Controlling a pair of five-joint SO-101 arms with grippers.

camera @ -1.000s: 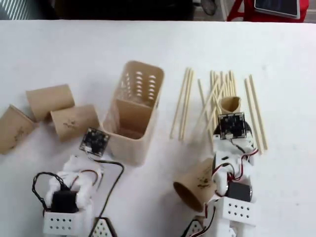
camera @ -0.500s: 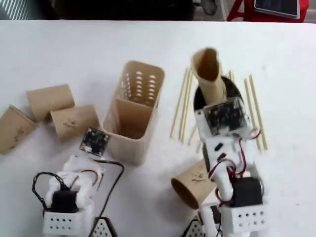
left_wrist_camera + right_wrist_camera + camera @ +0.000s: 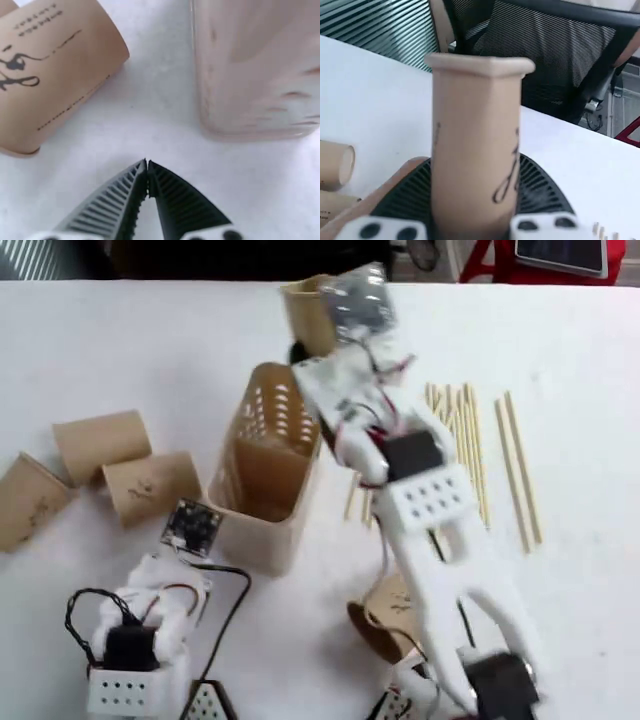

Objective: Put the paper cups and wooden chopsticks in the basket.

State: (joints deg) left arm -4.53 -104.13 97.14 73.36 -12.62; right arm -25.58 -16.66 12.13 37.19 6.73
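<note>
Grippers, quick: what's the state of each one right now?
Left gripper: shut, holding nothing.
Right gripper: shut on a paper cup.

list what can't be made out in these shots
High view: the right arm covers half of the fallen cup by its base and part of the chopsticks, so no count.
Left wrist view: frame edges cut off the nearby cup and the basket.
Right wrist view: the held cup hides where the right hand pinches it.
</note>
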